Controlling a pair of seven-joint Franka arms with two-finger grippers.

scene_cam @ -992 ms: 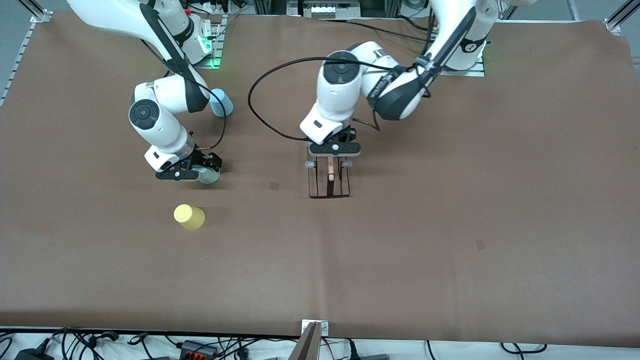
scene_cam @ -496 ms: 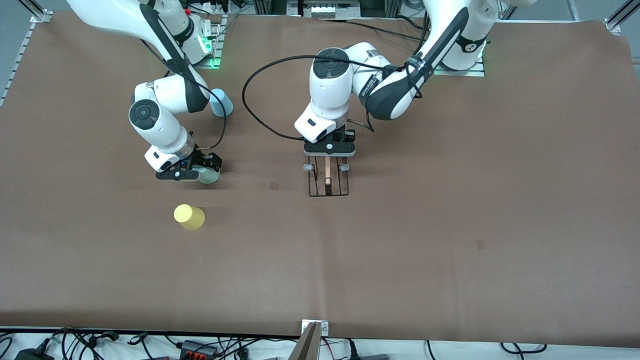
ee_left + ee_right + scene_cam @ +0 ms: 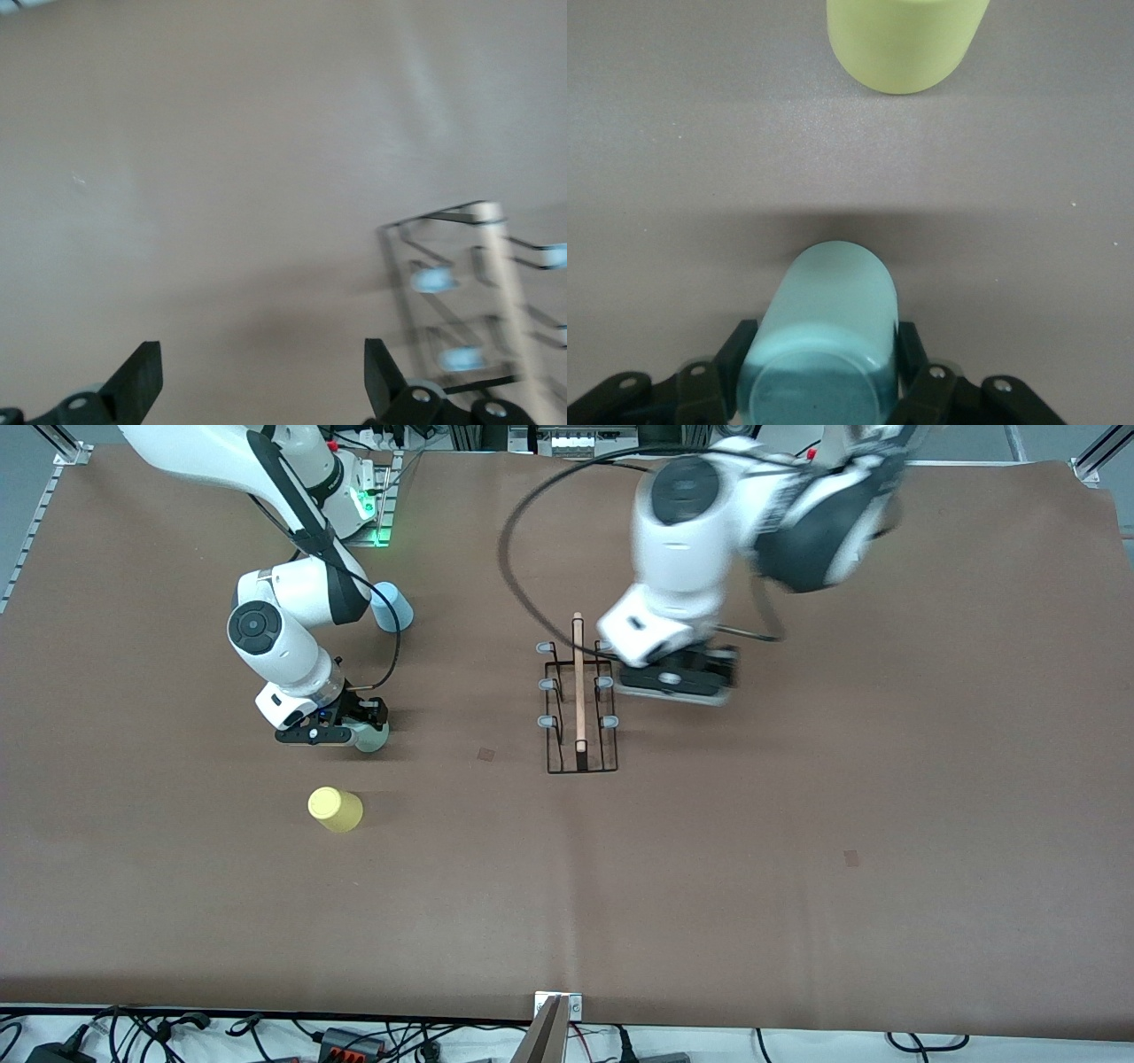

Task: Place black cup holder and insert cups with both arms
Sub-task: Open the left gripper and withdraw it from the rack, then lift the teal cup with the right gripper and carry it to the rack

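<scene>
The black cup holder [image 3: 578,695] stands upright on the bench [image 3: 797,850], its wooden rod [image 3: 578,682] on top and pale prongs to either side. It is free of any grip: the left gripper [image 3: 678,679] hangs just beside it, toward the left arm's end, fingers [image 3: 137,382] spread wide and empty.

The mint cup [image 3: 824,341] lies between the right gripper's [image 3: 341,731] fingers [image 3: 731,359], which press its sides near the base end. The step in hand looks to be lifting this cup and seating it on a prong. To do it well, the right arm should rise straight before travelling, keep the cup's mouth toward the rack, and come down along a prong's line without pushing sideways, since the light wire frame would likely slide or tip.

The yellow cup [image 3: 335,810] stands a little way off from those fingers, apart from them. The light blue cup [image 3: 392,607] is partly hidden by the right arm's elbow. The left arm is blurred, and the wrist view cuts off part of the rack; whether the mint cup is already off the bench is hard to tell.
</scene>
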